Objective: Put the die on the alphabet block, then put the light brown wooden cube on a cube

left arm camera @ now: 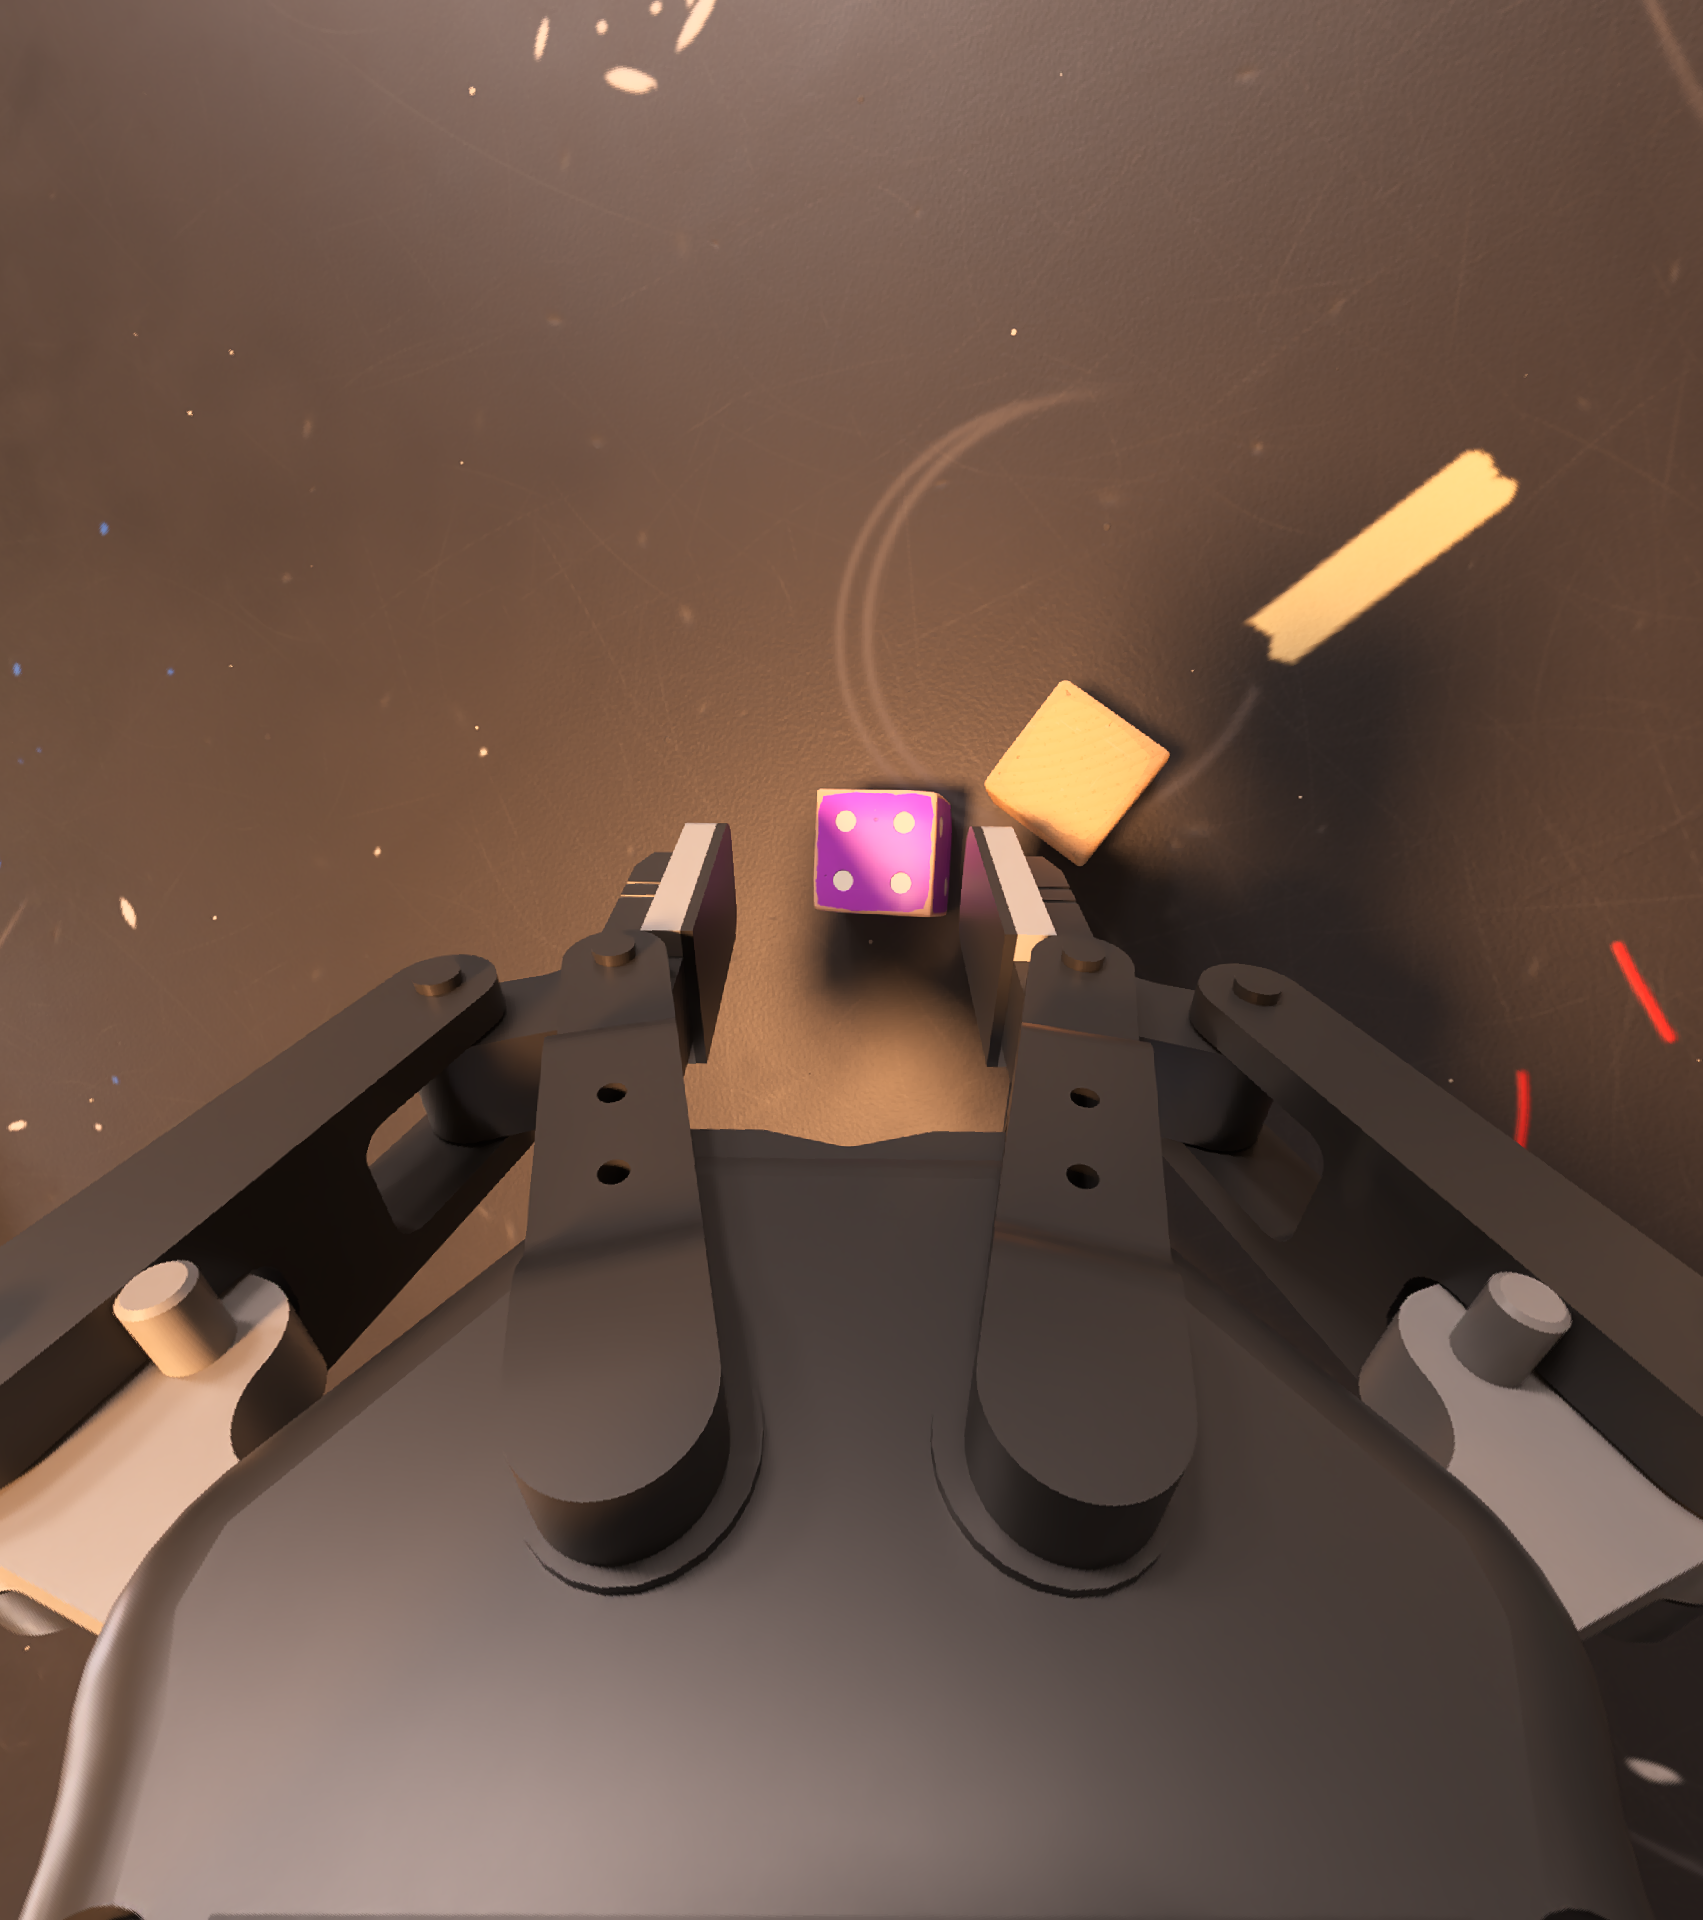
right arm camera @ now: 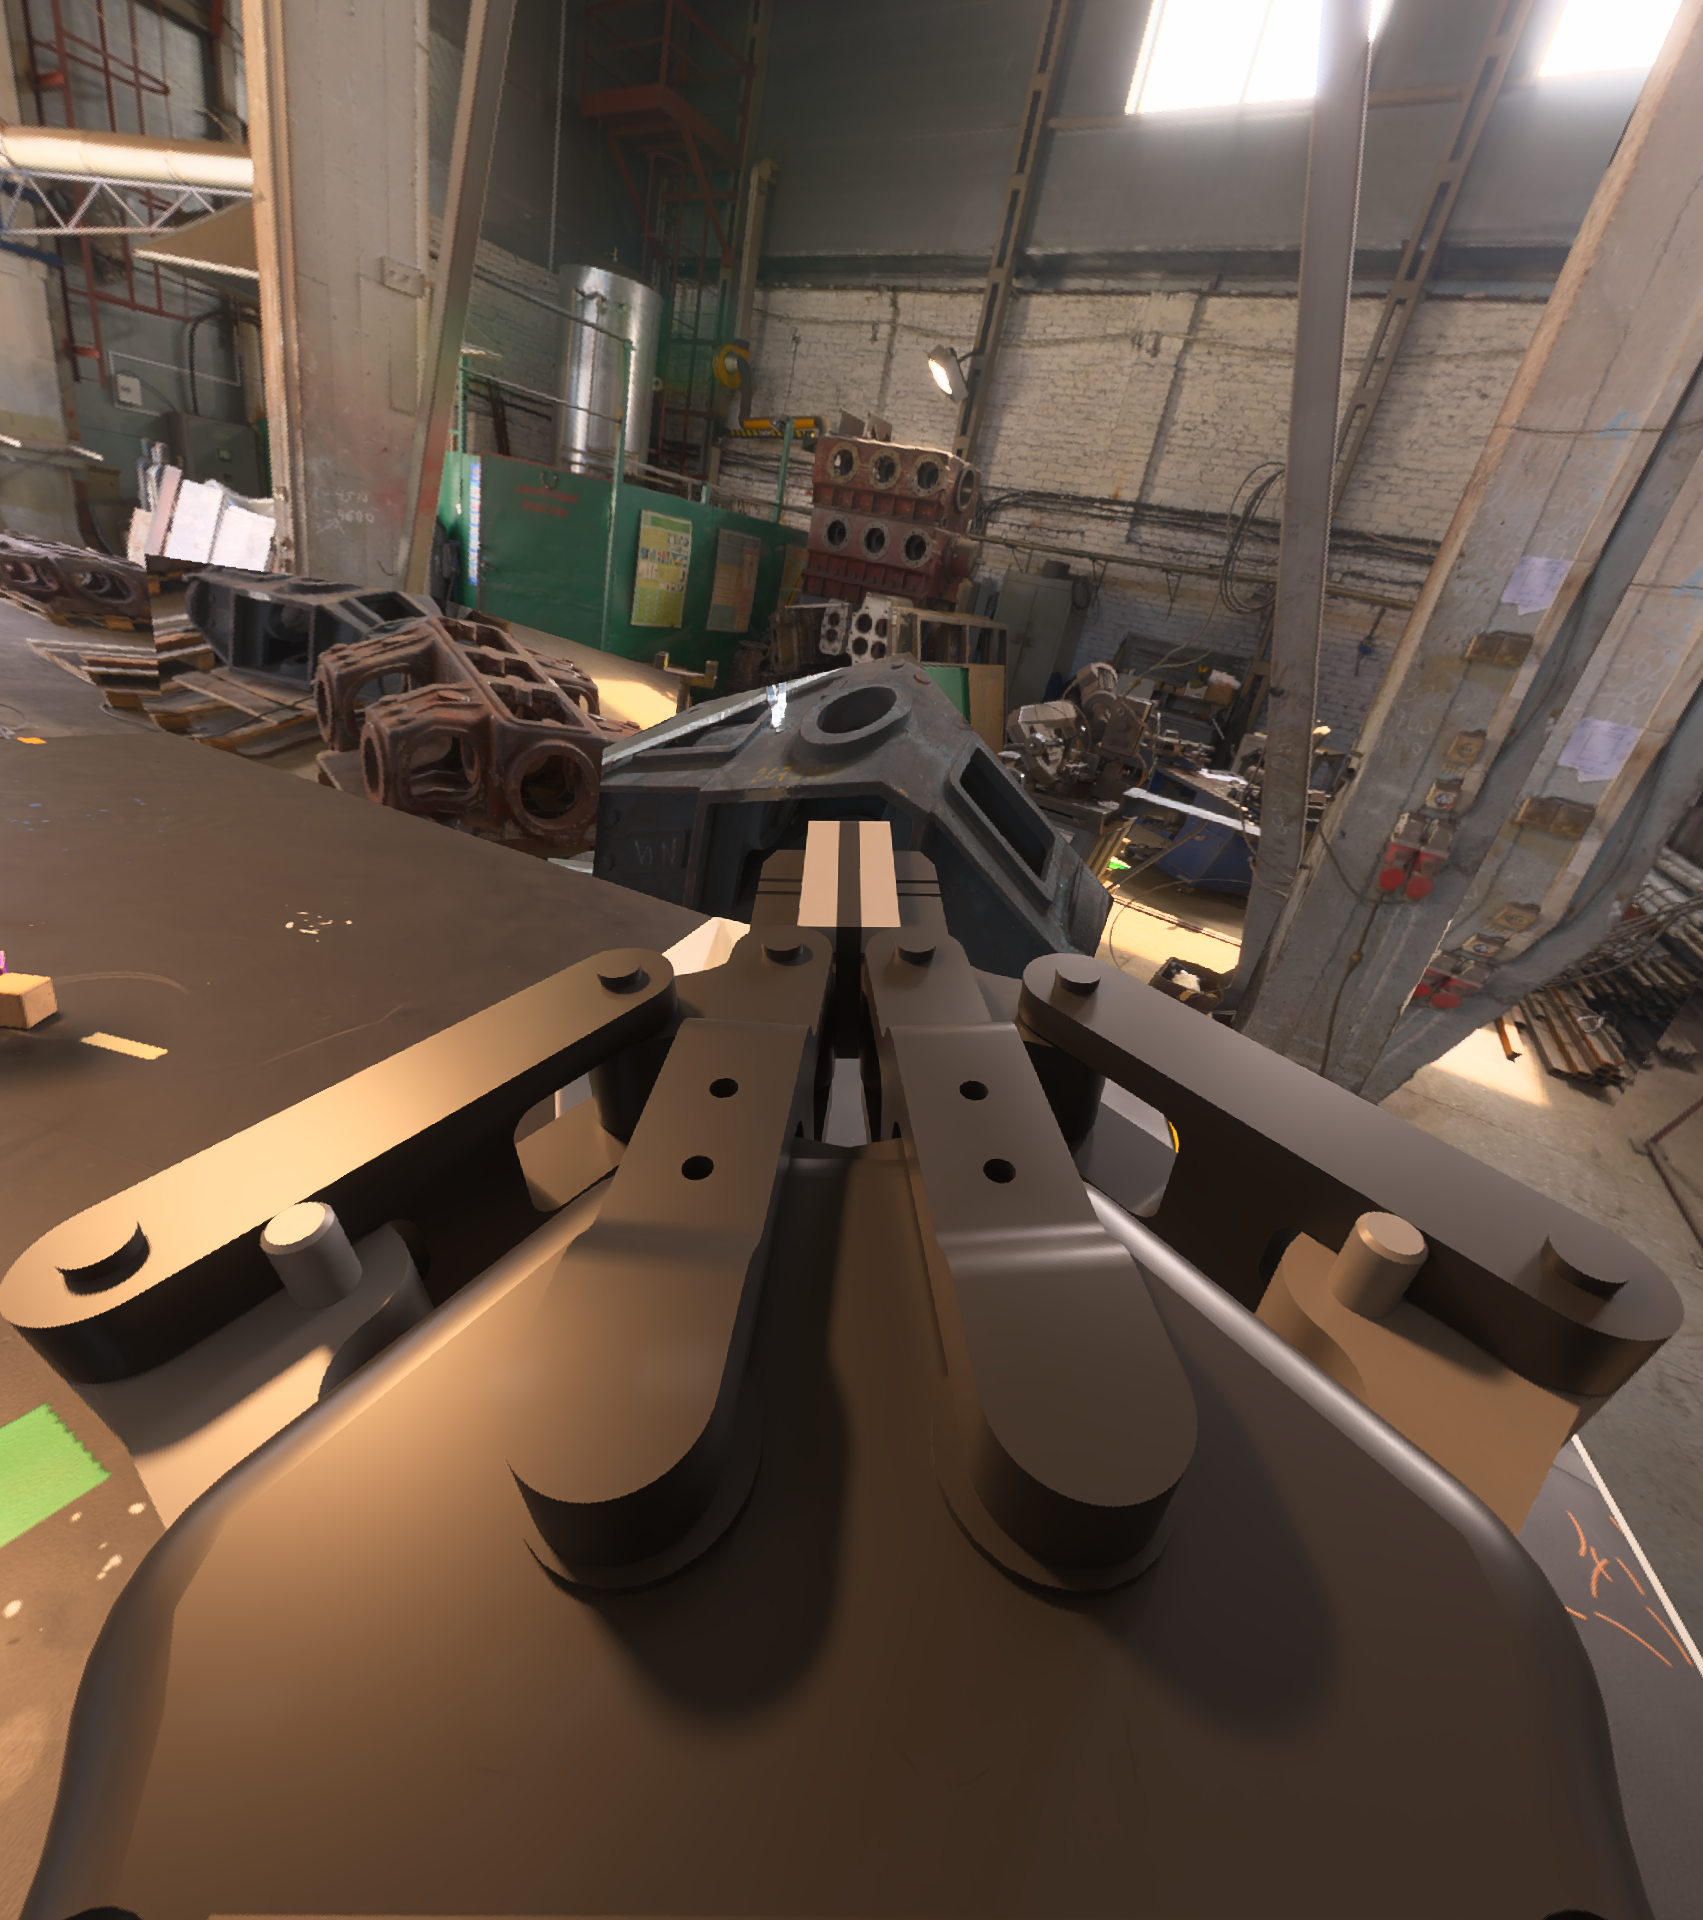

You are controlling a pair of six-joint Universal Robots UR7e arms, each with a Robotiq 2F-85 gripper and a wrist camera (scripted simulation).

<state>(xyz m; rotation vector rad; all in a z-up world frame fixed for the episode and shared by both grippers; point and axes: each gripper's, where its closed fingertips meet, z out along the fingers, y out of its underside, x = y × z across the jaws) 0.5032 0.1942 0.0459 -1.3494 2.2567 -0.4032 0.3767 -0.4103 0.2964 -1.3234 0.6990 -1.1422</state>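
Dark bench [left arm camera: 411, 520] lies bare left of the purple die [left arm camera: 880, 852], which sits between the released left claw [left arm camera: 852, 894]'s fingers, wooden cube [left arm camera: 1075, 769] crowding right; right claw [right arm camera: 849, 873] clenched empty.

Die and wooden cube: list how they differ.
The die is purple with white pips; the wooden cube is plain light brown. The die looks smaller than the cube. The die sits between the open fingers of the left gripper, square to them; the cube lies just outside, turned at an angle. Both are cubes resting on the dark table.
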